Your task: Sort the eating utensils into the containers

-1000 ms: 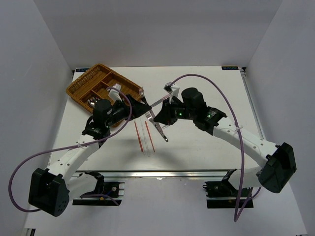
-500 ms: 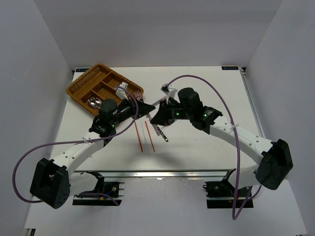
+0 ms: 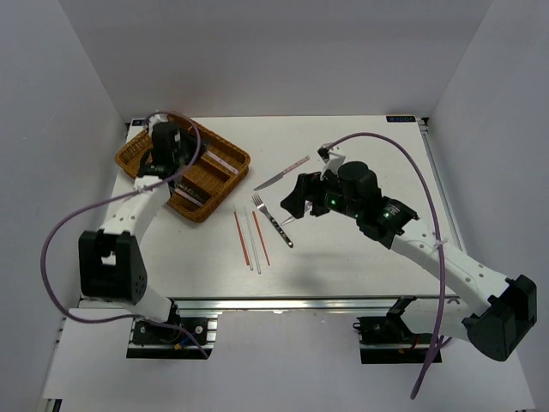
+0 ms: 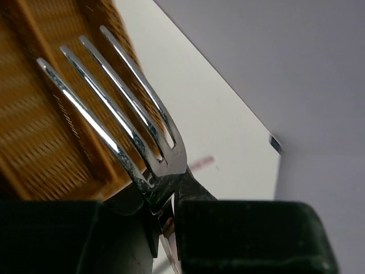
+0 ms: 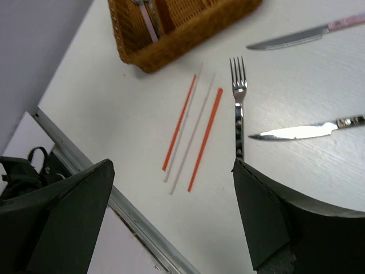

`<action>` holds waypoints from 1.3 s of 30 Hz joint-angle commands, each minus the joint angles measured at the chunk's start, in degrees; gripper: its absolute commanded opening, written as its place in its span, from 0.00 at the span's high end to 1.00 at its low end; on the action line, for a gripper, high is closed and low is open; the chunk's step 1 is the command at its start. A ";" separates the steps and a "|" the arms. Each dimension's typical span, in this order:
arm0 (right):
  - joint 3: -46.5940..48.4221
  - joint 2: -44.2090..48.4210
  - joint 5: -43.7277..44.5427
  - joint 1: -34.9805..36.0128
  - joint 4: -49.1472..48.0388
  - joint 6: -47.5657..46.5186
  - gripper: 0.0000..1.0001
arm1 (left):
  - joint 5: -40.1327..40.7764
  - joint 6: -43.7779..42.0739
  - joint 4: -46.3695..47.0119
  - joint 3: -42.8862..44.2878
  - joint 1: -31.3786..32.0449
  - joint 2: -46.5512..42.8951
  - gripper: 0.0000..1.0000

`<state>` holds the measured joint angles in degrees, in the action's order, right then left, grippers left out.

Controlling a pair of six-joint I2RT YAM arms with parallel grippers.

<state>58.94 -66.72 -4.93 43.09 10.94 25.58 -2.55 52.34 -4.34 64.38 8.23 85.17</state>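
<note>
Swinging away from the middle of the table (image 3: 360, 146), the left arm now reaches over the far left part of the wicker cutlery tray (image 3: 206, 215), while the right arm has pulled back to the right. The left gripper (image 4: 165, 217) is clamped on the neck of a fork (image 4: 131, 131), whose tines stick out above the woven tray. Which compartment lies beneath it I cannot tell.

The right gripper (image 5: 171, 168) is spread wide and holds nothing, hovering above the table. Below it lie two red chopsticks and two white ones (image 5: 191, 131), nearly parallel and close together. Just to their right is a second fork (image 5: 238, 108), tines pointing toward the tray. A pink-handled knife (image 5: 302, 35) lies beyond it, and another knife (image 5: 302, 130) lies beside the fork's handle. The tray seems to hold a few utensils already.
</note>
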 commanded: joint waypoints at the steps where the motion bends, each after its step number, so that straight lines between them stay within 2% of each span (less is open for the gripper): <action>1: -2.33 1.67 2.91 -0.20 2.68 -1.59 0.11 | 8.59 -1.61 -7.85 9.86 -2.42 8.48 1.00; 4: -3.56 3.08 3.17 -0.46 3.12 -2.64 0.11 | 11.06 -3.72 -10.94 16.72 -4.18 13.96 1.00; 7: -4.00 3.87 3.61 -0.55 4.00 -3.61 0.11 | 11.07 -4.78 -12.36 19.63 -6.03 19.06 1.00; 11: -4.09 3.18 4.05 -0.64 4.27 -5.19 0.11 | 10.89 -5.75 -12.89 19.82 -6.65 22.76 0.99; 13: -4.01 1.78 3.18 -0.64 4.27 -5.80 0.11 | 10.98 -6.19 -12.71 19.38 -6.73 24.25 0.94; 14: -3.83 1.16 2.39 -0.64 4.35 -6.77 0.11 | 10.90 -6.28 -12.36 18.77 -6.65 24.61 0.89; 15: -3.74 0.54 0.81 -0.64 4.35 -7.30 0.11 | 10.29 -6.37 -12.01 18.68 -6.65 25.31 0.74; 18: -3.13 -2.97 -1.48 -0.64 4.79 -9.31 0.11 | 9.84 -6.28 -11.48 18.50 -6.73 25.66 0.48; 19: -2.78 -5.50 -2.10 -0.55 5.58 -9.67 0.11 | 9.84 -6.02 -11.22 18.41 -6.73 25.49 0.32; 22: -1.11 -11.56 -0.53 -0.20 6.99 -10.99 0.14 | 9.67 -5.49 -11.74 18.68 -6.74 24.00 0.16; 24: 0.55 -14.92 1.67 0.67 7.16 -11.17 0.20 | 9.93 -5.49 -12.36 18.94 -6.73 22.60 0.02; 27: 4.50 -23.60 5.79 2.43 7.86 -12.40 0.34 | 10.81 -6.45 -15.94 20.78 -6.73 18.64 0.02; 30: 8.11 -29.23 9.66 4.19 8.66 -14.15 0.40 | 11.25 -8.30 -18.94 20.96 -6.73 12.68 0.02; 33: 12.94 -34.24 10.55 4.63 9.10 -15.47 0.44 | 9.58 -10.40 -18.08 16.23 -6.73 3.28 0.02; 39: 22.88 -44.79 12.66 4.81 12.17 -18.29 0.47 | -0.78 -16.20 -16.14 3.22 -6.73 -12.62 0.02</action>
<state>76.75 -107.63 4.84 47.92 20.91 9.93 3.14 40.84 -20.10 72.73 1.48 77.60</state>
